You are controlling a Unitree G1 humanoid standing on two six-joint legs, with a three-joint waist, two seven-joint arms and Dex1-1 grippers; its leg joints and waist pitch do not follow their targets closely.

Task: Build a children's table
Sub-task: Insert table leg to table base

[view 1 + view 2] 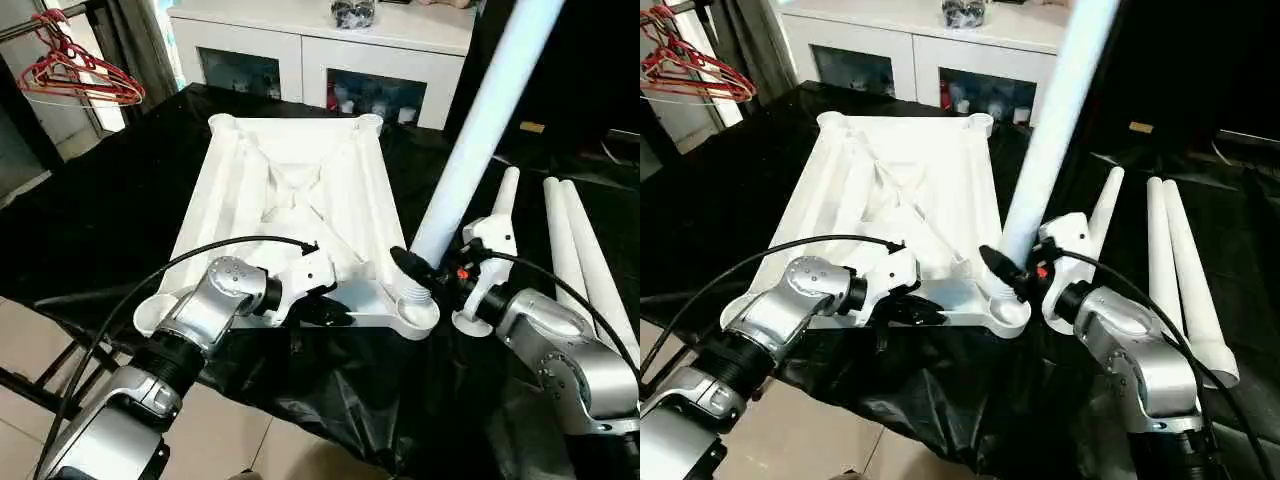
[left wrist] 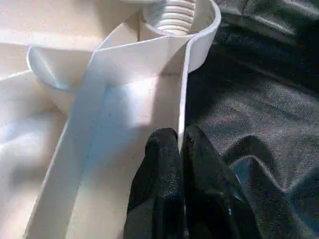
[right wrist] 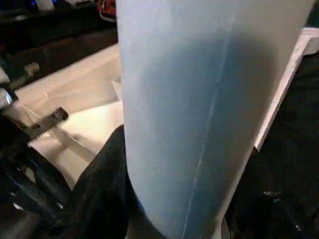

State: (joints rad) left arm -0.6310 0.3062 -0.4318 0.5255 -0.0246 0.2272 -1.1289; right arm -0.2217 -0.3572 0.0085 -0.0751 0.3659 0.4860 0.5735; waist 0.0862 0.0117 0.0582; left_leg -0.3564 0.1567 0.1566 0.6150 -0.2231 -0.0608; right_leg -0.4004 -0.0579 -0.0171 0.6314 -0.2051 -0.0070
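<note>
White table top (image 1: 290,190) underside-up on black cloth; one leg (image 1: 480,130) upright in near-right socket (image 1: 415,305).

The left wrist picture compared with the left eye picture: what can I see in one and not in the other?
Left wrist view alone: the left gripper's fingers closed on the thin rim of the table top, and the threaded end of the leg sitting in the corner socket.

Left eye view alone: the right gripper holding that upright leg, three spare legs lying on the black cloth, the white cabinet and red hangers.

Both: the overturned table top and the socket.
</note>
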